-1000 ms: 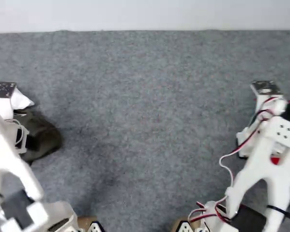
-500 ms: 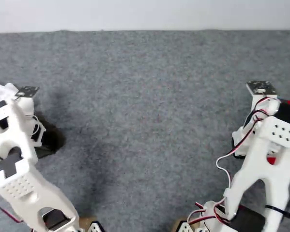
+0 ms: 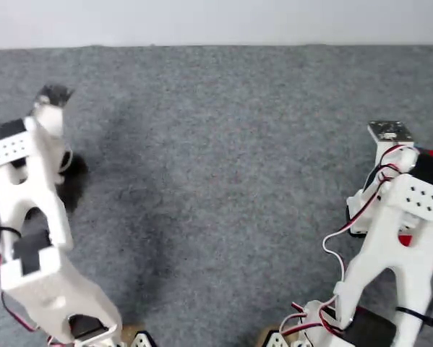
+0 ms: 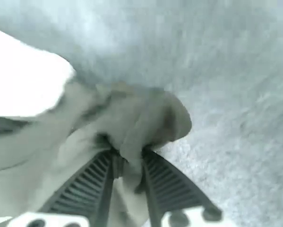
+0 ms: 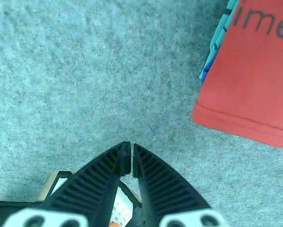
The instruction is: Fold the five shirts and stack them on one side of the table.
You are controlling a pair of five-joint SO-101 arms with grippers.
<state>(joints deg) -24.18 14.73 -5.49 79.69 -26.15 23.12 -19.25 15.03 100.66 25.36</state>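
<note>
Left gripper point(image 4: 129, 158): clenched on a bunch of the olive-grey shirt point(image 4: 146, 118), with the fabric pinched between its ribbed black fingers point(image 4: 167, 182).
Olive-grey shirt: crumpled into a loose lump at the fingertips, above the grey carpeted table point(image 3: 230, 144). In the high view, dark fabric shows beneath the left arm point(image 3: 28, 210), close to the table's left edge.
White cloth point(image 4: 23, 75): lies just beside the olive-grey shirt and touches it in the left wrist view. I cannot tell what kind of garment it is.
Right gripper point(image 5: 128, 151): jaws pressed together with nothing between them, hanging over bare carpet.
Red shirt point(image 5: 254, 80): lies flat on the table near the right gripper, apart from it, with a stitched hem along its edge and dark print on it.
Teal-and-blue cloth point(image 5: 216, 42): peeks out from under the edge of the red shirt.
Right arm point(image 3: 397, 238): stands at the table's right side, with red and white wires running along it.
Wall point(image 3: 216, 22): pale, behind the table's far edge.
</note>
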